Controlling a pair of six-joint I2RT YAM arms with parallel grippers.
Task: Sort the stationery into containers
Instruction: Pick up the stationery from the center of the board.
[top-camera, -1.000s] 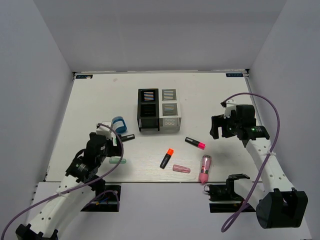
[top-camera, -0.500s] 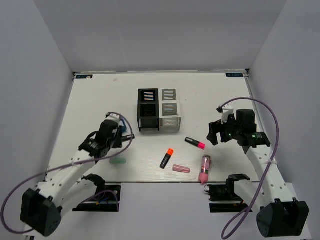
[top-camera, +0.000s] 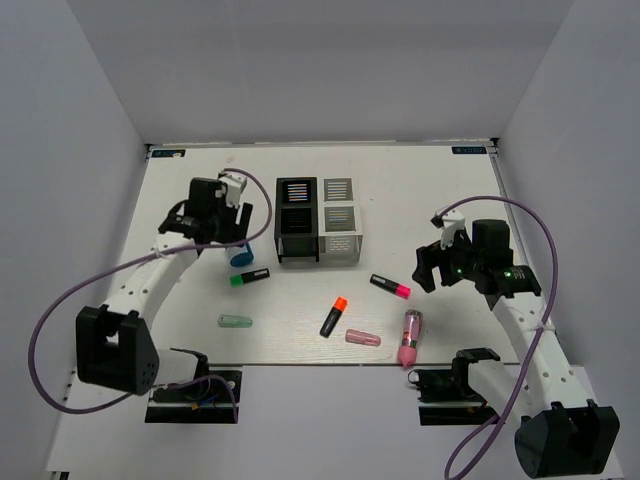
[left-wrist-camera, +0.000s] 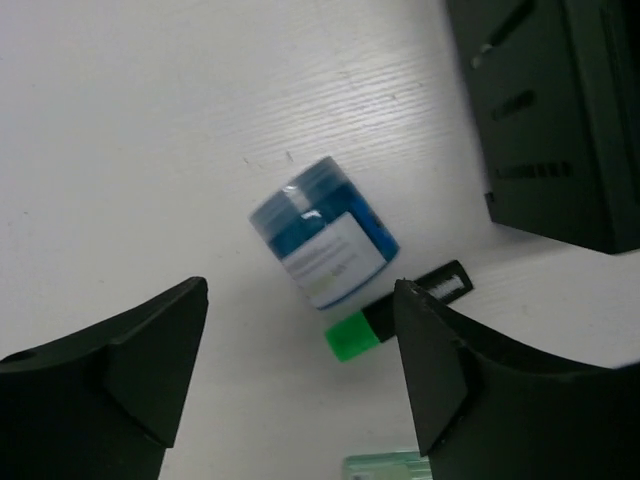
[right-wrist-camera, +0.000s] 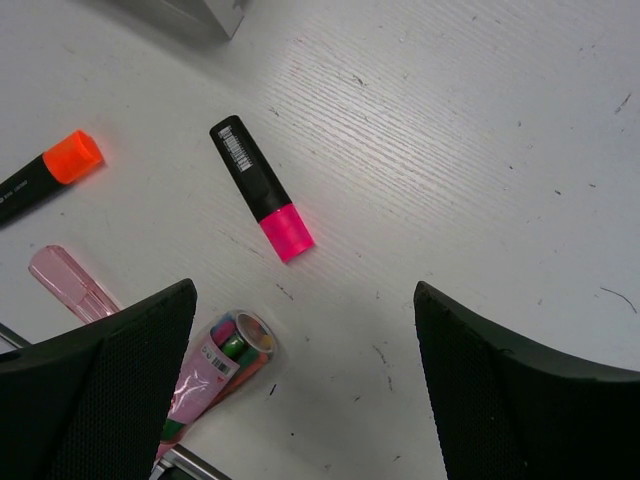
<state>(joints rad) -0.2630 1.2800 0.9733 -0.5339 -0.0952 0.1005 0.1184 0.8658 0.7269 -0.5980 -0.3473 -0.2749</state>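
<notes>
The blue-white jar lies left of the black box (top-camera: 297, 220) (left-wrist-camera: 555, 110), which adjoins the white-grey box (top-camera: 340, 233). A green-capped highlighter (top-camera: 249, 276) (left-wrist-camera: 395, 315) lies just beside the jar. My left gripper (top-camera: 232, 232) (left-wrist-camera: 300, 370) hovers open above them, empty. My right gripper (top-camera: 432, 265) (right-wrist-camera: 305, 380) is open and empty above the pink-capped highlighter (top-camera: 390, 286) (right-wrist-camera: 262, 188) and the pink-clear tube (top-camera: 410, 338) (right-wrist-camera: 215, 365). The orange-capped highlighter (top-camera: 333, 316) (right-wrist-camera: 45, 175), pink capsule (top-camera: 362, 338) (right-wrist-camera: 75, 283) and pale green capsule (top-camera: 235, 321) (left-wrist-camera: 385, 465) lie near the front edge.
The table's front edge runs just below the pink capsule and the tube. Grey walls enclose the table on three sides. A corner of the white-grey box (right-wrist-camera: 200, 12) shows at the top of the right wrist view.
My left arm has swung from the front left toward the back, now over the jar. The green-capped highlighter has come into view. My right gripper has shifted slightly down-left.
</notes>
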